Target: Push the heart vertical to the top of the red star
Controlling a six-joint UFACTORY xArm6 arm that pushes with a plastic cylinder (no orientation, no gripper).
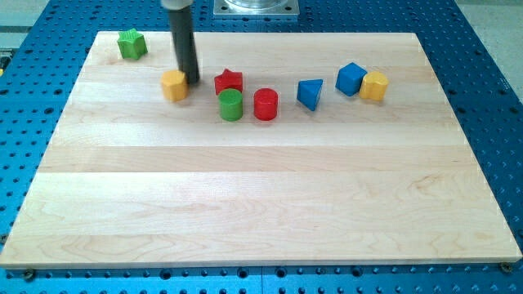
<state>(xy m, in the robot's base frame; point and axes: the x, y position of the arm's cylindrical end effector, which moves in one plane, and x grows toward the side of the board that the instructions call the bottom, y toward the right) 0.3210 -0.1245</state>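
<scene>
A yellow hexagon block (173, 85) lies on the wooden board (261, 196) near the view's top left. The red star (229, 82) lies to its right, a short gap apart. My tip (192, 80) stands between them, touching or nearly touching the hexagon's right side and clear of the star. The rod rises straight up out of the view's top.
A green cylinder (231, 105) and a red cylinder (265, 104) sit just below and right of the star. A blue triangle block (310, 93), a blue cube (350, 78) and a yellow block (374, 85) lie to the right. A green star (131, 44) is at the top left corner.
</scene>
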